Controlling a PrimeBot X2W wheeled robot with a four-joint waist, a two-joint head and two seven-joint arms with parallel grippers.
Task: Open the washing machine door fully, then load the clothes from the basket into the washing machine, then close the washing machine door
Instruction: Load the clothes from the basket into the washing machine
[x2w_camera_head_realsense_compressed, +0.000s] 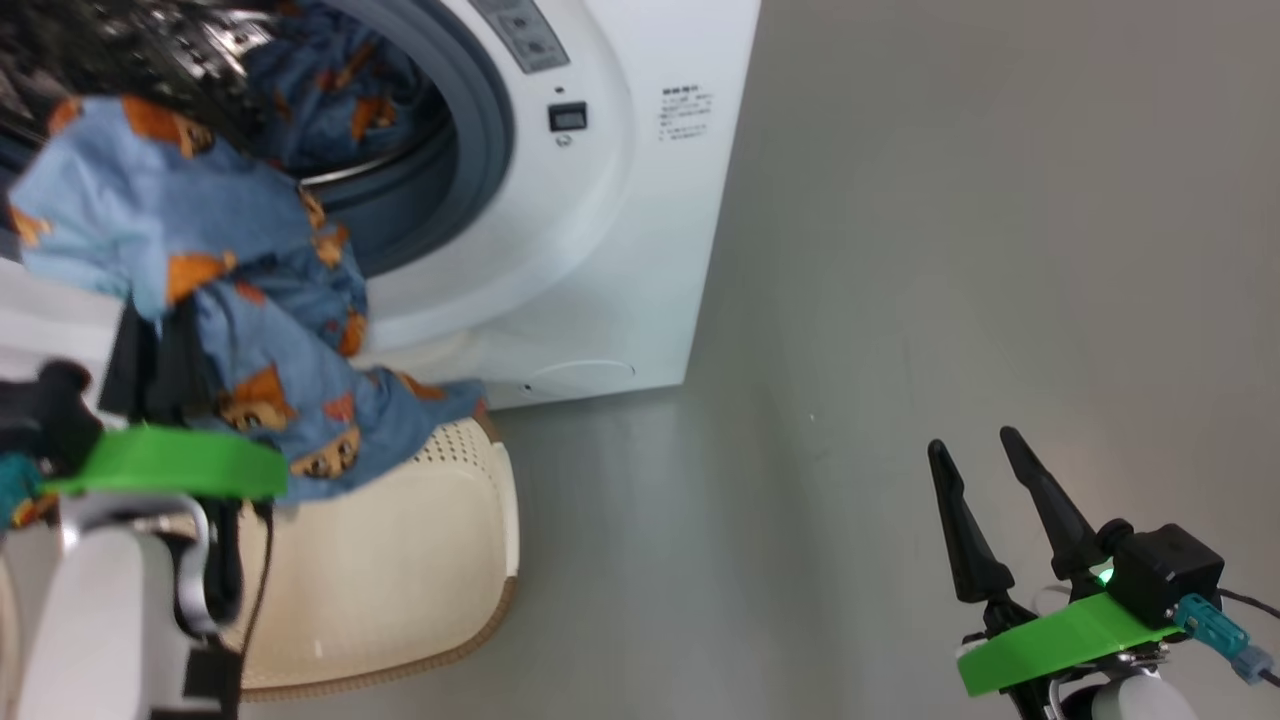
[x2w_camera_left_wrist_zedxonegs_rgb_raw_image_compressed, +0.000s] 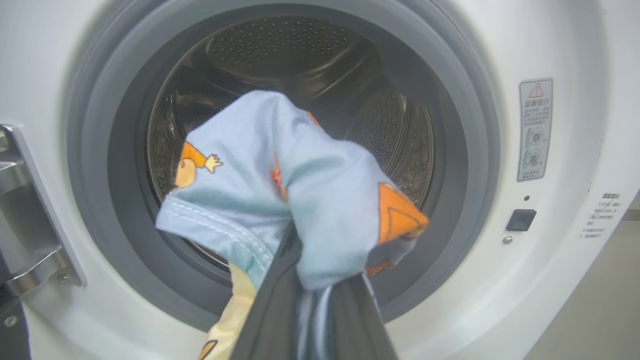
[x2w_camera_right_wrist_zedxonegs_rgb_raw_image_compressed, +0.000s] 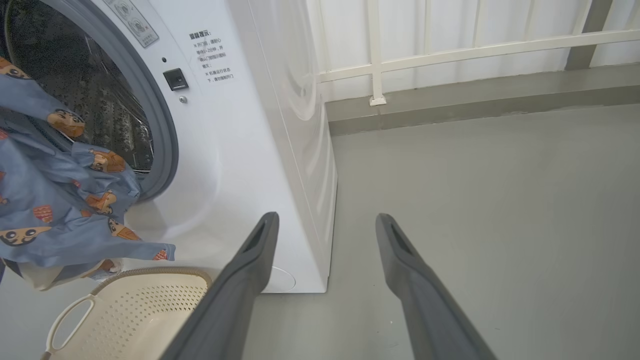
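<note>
Clothes (x2w_camera_left_wrist_zedxonegs_rgb_raw_image_compressed: 300, 200) clamped in left gripper (x2w_camera_left_wrist_zedxonegs_rgb_raw_image_compressed: 312, 295) before drum (x2w_camera_left_wrist_zedxonegs_rgb_raw_image_compressed: 300, 55); head view shows right gripper (x2w_camera_head_realsense_compressed: 972, 442) fingers apart

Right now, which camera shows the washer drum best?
The left wrist view: it faces the drum head-on, perforated steel showing behind the clothes. The head view catches a dark slice at top left; the right wrist view sees it obliquely at its left edge.

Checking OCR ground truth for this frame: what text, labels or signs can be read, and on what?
"温馨提示": heading of the note printed on the washer front, above the black latch; it seems to read so. The lines under it are too small to read.
Sticker on the washer front: a red warning triangle, a Chinese heading and two pictograms, all too blurred to read.
No brand or number is legible.
</note>
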